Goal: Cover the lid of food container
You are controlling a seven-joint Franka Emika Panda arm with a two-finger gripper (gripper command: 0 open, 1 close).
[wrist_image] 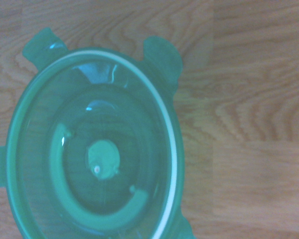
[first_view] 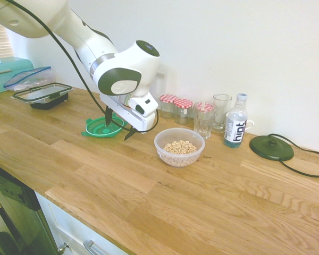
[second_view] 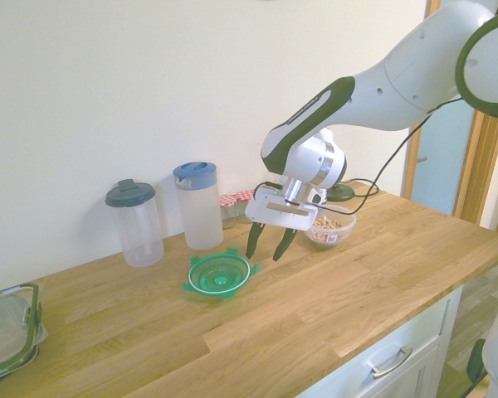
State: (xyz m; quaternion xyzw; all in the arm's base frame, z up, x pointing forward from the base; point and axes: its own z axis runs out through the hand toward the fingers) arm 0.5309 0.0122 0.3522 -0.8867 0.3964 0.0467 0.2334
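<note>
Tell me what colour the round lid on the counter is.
The lid is translucent green; the wrist view shows it best.

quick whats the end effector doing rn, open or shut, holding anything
End effector: open, holding nothing, poised just above the round translucent green plastic lid lying on the wooden counter.

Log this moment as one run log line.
phase: approaching lid | gripper: open, above lid | lid: flat on counter | food container: uncovered, cereal inside

Pale plain wall [first_view: 244, 48]; oak worktop [first_view: 202, 202]; white drawers [second_view: 390, 361] below.
</note>
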